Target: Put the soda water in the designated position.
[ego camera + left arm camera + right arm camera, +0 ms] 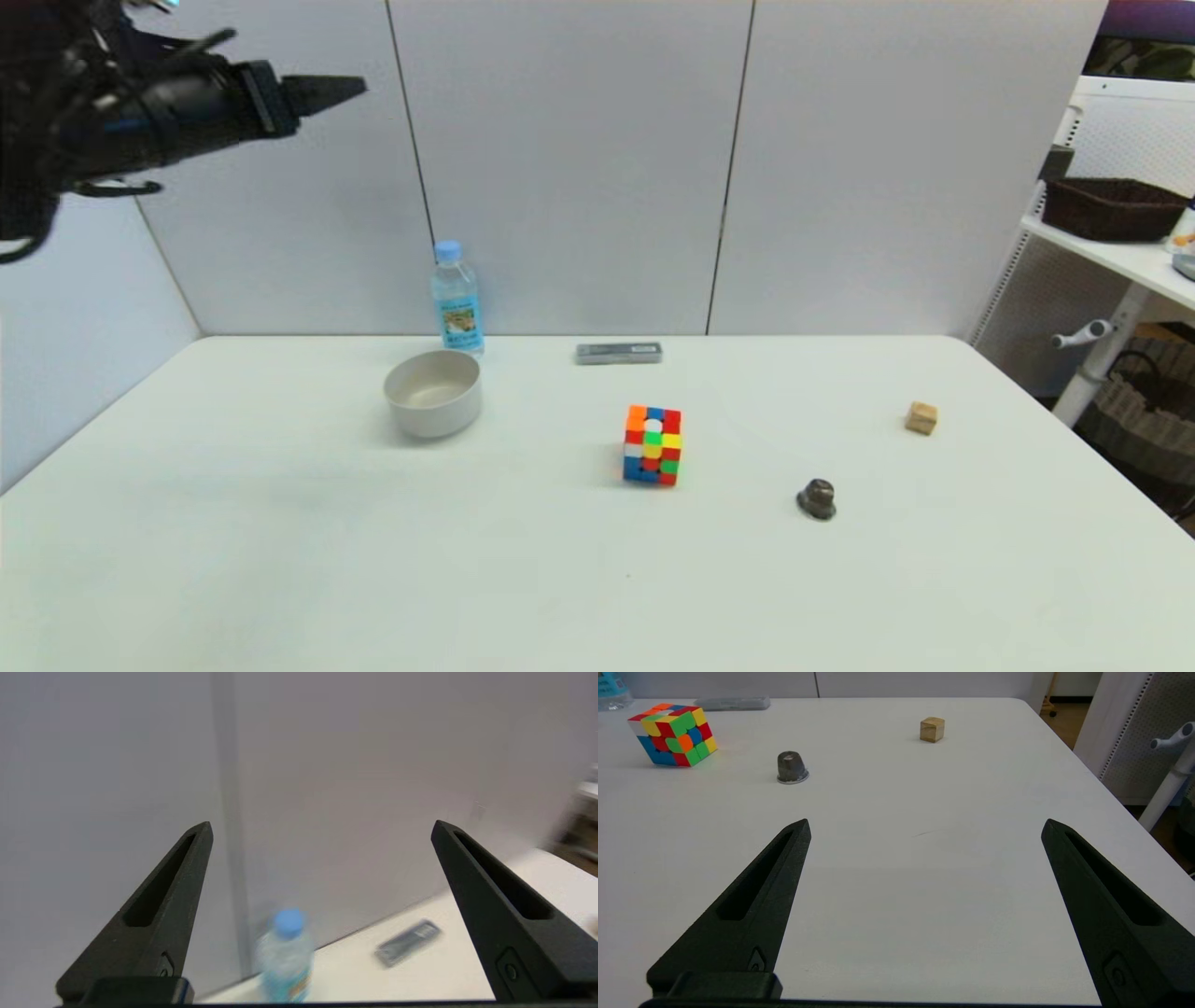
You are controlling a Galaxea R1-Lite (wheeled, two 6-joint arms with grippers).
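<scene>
Soda water [456,297] stands upright at the far edge of the white surface [280,560], close to the grey partition wall, just behind a white bowl [433,392]; can't tell if bottle and bowl touch. Light-blue cap on, blue label w/ small picture facing the robot.

Left gripper [322,826] is raised high above the surface's far-left area, pointing toward the wall, well apart from the bottle; fingers [159,905] spread wide, holding nothing. In its wrist view the bottle shows blurred, low between the fingers.

Right gripper [924,826] sits low over the near-right part of the surface, fingers [752,910] wide apart, nothing btwn them; not seen in head view.

Other items: grey flat case [619,353] at the far edge, right of the bottle; scrambled Rubik's cube [653,445] near centre; small dark bell-shaped object [817,499] right of the cube; small wooden cube [920,417] further right. All well apart from each other.
</scene>
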